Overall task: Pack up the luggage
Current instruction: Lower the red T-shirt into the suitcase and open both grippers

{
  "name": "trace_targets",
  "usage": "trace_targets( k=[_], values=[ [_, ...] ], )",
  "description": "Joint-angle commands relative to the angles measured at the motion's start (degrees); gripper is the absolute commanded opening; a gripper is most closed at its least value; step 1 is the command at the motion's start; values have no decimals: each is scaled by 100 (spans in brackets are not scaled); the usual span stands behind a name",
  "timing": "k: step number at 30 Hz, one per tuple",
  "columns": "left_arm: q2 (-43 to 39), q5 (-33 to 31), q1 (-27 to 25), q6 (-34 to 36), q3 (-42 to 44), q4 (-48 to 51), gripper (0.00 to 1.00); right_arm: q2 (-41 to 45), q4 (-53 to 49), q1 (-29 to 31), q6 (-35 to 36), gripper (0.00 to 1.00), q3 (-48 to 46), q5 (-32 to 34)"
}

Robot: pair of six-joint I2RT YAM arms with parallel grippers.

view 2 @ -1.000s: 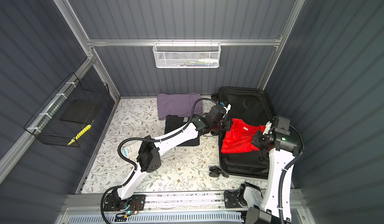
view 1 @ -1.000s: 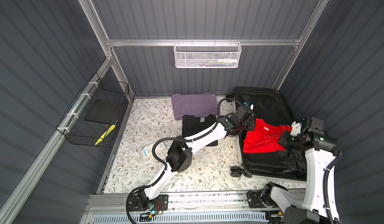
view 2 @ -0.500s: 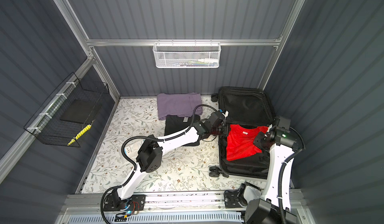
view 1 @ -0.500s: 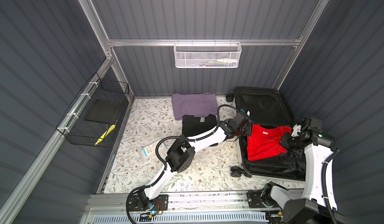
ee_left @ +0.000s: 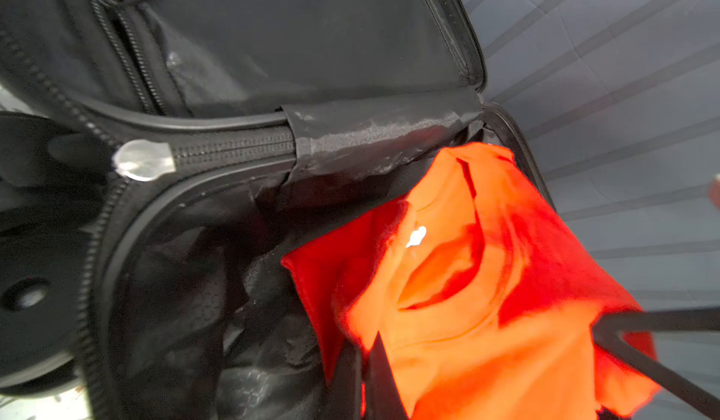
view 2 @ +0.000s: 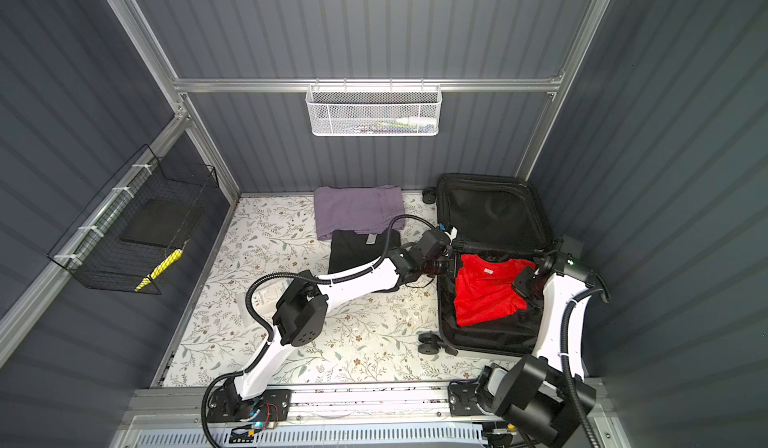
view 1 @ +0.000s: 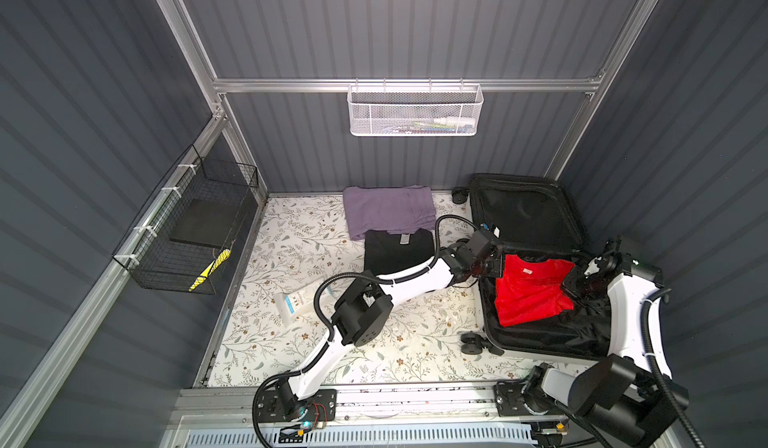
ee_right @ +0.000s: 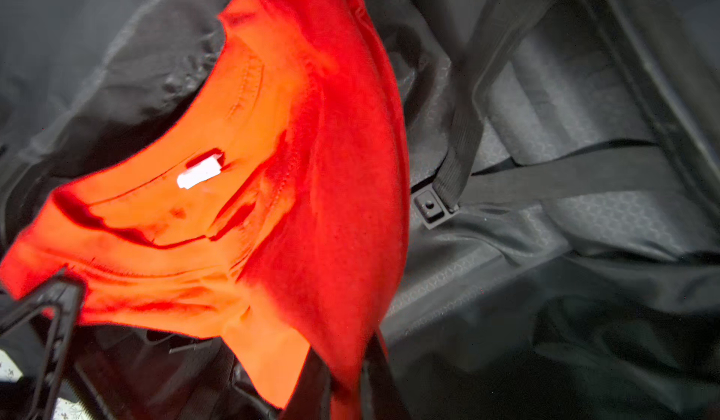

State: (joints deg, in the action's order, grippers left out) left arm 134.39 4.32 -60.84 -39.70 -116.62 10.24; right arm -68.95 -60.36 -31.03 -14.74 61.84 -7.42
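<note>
The small black-lined hard suitcase [view 1: 524,213] lies open on the right. The left pincer [view 1: 496,268] and right pincer [view 1: 572,286] both pinch the red cloth shirt [view 1: 528,298] over it. Letting go unevenly could crumple it.

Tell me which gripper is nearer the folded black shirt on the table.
Left. The left gripper grips the red shirt at the luggage side next to the black shirt; the right gripper grips it across the luggage, farther away.

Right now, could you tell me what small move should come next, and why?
Probably lower the red shirt and let go: the left gripper and right gripper both pinch it, slung over the open luggage, not yet lying flat.
</note>
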Motion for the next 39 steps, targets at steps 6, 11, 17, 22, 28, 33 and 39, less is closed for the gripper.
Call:
trace_targets(
  k=[6, 11, 17, 22, 28, 33, 39],
  values=[
    [176, 220, -25, 68, -332, 190, 44, 7, 255, -166, -160, 64, -61, 194],
    [108, 134, -25, 261, -518, 439, 87, 166, 301, -167, -303, 72, 104, -180],
    [13, 135, -25, 579, -1014, 793, 100, 276, 393, -136, -528, 74, 352, -1116],
    [-126, -50, -16, 940, -1300, 1304, 100, 376, 630, 79, -630, 75, 251, -1963],
    [-643, -386, 257, 1219, -604, 1621, 100, 421, 1145, 1056, -969, 76, -111, -2189],
    [-1324, -462, 813, 1184, 556, 1605, 100, 227, 1855, 2149, -1500, 78, -332, -2106],
    [-2265, -721, 1462, 1258, 1927, 1568, 100, -341, 2580, 3093, -1945, 79, -388, -2028]
  ],
)
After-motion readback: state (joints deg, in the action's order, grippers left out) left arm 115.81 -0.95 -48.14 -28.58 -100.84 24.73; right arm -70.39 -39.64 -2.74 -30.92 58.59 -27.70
